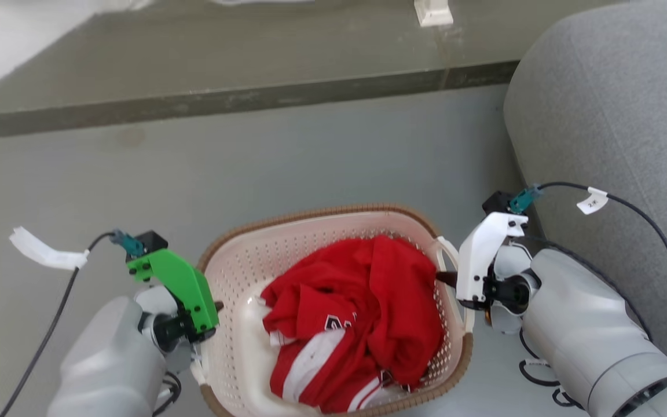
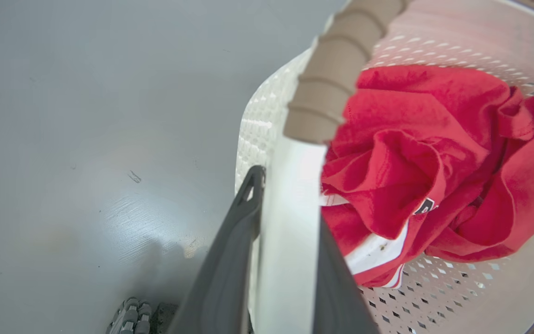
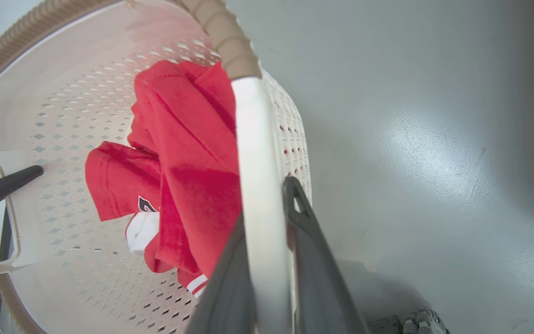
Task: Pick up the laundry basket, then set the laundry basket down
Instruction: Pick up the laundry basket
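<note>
Object: laundry basket (image 1: 287,249) is being held between both arms over the grey floor (image 1: 310,150), red garment (image 1: 368,301) lying inside | left gripper (image 2: 288,204) is being clamped on the white left handle (image 2: 290,241) | right gripper (image 3: 264,204) is being clamped on the white right handle (image 3: 257,162)

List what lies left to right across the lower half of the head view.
White cable tag → left pincer → laundry basket holding red clothing → right pincer → grey sofa.
</note>
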